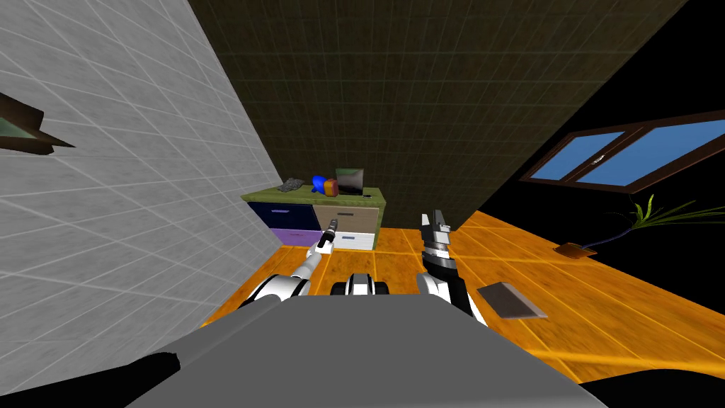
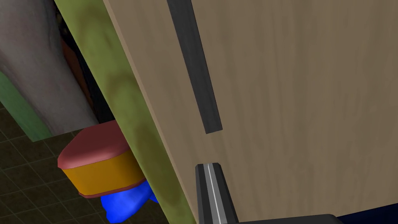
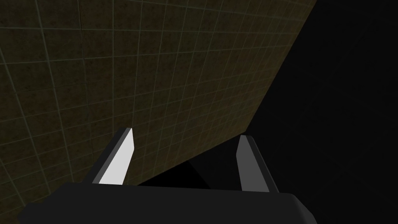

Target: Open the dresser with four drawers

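Your left gripper (image 2: 208, 166), fingers pressed together, points at the tan drawer (image 2: 303, 97), its tip just short of the dark bar handle (image 2: 194, 66). The dresser (image 1: 315, 196) stands in the room's corner, long side along the dark tiled wall (image 1: 425, 85), fronts facing you: green top, with dark blue, tan, purple and white drawers. Your right gripper (image 1: 433, 221) hangs spread open.

The left arm stretches forward, and the left hand (image 1: 330, 229) seems to have its fingers (image 2: 212, 188) pressed together. The right hand (image 1: 433, 225) is held raised, fingers apart.
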Robot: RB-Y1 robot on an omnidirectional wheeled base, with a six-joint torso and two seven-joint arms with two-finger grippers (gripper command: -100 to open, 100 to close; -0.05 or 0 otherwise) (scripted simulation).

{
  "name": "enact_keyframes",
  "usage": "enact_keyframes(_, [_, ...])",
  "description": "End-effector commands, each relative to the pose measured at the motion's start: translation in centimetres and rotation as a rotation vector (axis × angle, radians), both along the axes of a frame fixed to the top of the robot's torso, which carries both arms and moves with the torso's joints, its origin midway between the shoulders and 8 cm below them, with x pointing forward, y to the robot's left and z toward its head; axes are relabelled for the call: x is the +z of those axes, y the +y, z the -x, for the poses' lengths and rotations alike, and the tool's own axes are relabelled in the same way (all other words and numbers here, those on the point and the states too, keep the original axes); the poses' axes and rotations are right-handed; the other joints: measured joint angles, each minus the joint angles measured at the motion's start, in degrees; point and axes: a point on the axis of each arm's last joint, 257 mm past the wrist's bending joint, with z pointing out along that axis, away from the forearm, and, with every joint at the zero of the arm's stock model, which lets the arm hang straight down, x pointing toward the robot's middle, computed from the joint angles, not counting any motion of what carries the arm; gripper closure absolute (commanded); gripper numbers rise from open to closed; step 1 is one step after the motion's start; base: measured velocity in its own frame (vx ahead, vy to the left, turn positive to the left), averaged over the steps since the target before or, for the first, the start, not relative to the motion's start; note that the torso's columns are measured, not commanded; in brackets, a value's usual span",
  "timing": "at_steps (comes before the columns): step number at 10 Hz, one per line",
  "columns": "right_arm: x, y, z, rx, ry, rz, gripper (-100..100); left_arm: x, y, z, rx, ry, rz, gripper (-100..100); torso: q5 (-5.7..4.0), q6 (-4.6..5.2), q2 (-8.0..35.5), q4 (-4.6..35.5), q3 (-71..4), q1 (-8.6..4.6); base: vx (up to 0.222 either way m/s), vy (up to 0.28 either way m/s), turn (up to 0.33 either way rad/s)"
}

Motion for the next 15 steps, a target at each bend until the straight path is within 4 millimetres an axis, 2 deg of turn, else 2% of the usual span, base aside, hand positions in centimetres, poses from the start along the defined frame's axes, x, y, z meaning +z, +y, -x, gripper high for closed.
enact_keyframes(1, [0.0,0.0,0.0,0.000,0.000,0.000,0,-0.5,0.1,-0.2,0.002,0.011,-0.002,100,0.01,-0.02,-0.1,0.0,-0.1,0.05,-0.019,-0.001,0.000])
enact_keyframes(2, [0.0,0.0,0.0,0.000,0.000,0.000,0,-0.5,0.2,-0.5,0.006,0.020,-0.001,-100,0.02,-0.01,-0.2,-0.1,-0.1,0.07,0.069,-0.005,-0.028])
enact_keyframes(6, [0.0,0.0,0.0,0.000,0.000,0.000,0,-0.4,0.4,-1.1,0.011,0.037,0.001,-100,0.01,-0.01,-0.2,-0.1,-0.1,0.05,0.160,-0.025,-0.021])
enact_keyframes(8, [0.0,0.0,0.0,0.000,0.000,0.000,0,-0.4,0.4,-1.0,0.010,0.034,0.000,-100,0.02,-0.01,0.3,0.1,0.1,0.08,0.050,-0.008,-0.001])
enact_keyframes(9, [0.0,0.0,0.0,0.000,0.000,0.000,0,-0.4,0.4,-1.0,0.010,0.034,0.000,100,0.02,0.00,0.4,0.1,0.2,0.08,0.010,-0.001,0.000])
enact_keyframes(10, [0.0,0.0,0.0,0.000,0.000,0.000,0,-0.3,1.6,-0.6,0.009,0.033,0.001,100,0.01,0.00,0.2,0.1,0.1,0.05,-0.055,-0.045,0.007])
enact_keyframes(15, [0.0,0.0,0.0,0.000,0.000,0.000,0,-0.2,4.4,0.4,0.006,0.035,0.000,100,0.02,0.00,-0.1,0.0,-0.1,0.08,-0.093,-0.064,0.009])
